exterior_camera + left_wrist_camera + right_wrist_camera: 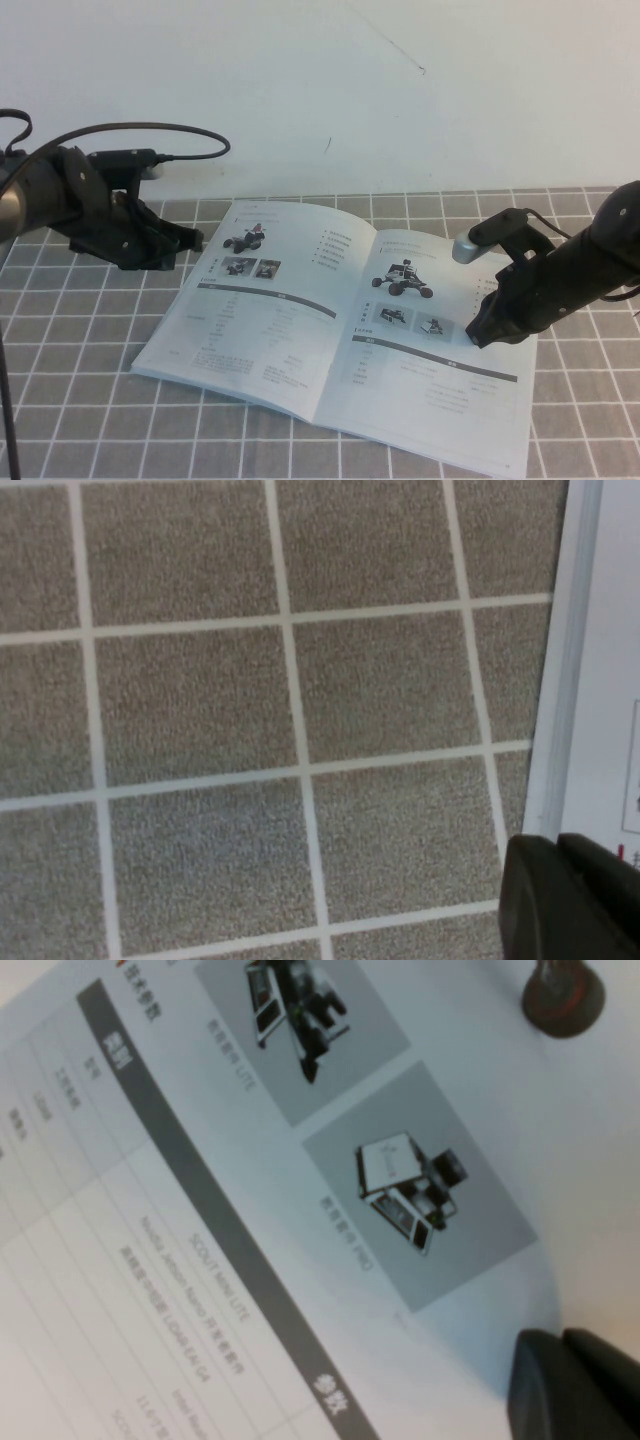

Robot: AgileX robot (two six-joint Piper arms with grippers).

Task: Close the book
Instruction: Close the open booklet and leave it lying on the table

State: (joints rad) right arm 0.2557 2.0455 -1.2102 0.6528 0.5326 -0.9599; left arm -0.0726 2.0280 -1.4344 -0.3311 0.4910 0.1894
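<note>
The book (290, 330) lies open and flat on the grid-patterned table (70, 410). It is thin, with white pages showing vehicle photos (dark bars beneath). The right gripper (478, 332) sits low over the right page, jaws closed on nothing. The left gripper (190, 240) hangs beside the left page's far corner, also closed.

Robotics lab test bench, I'd say. My left gripper (193, 240) hangs just beside the open book (270, 330), near its left page's far corner, and my right gripper (479, 332) is over its right page. A grey grid-lined mat (80, 400) lies under the book, with a bare white wall (400, 100) behind it. The pages show product photos of wheeled robots.
</note>
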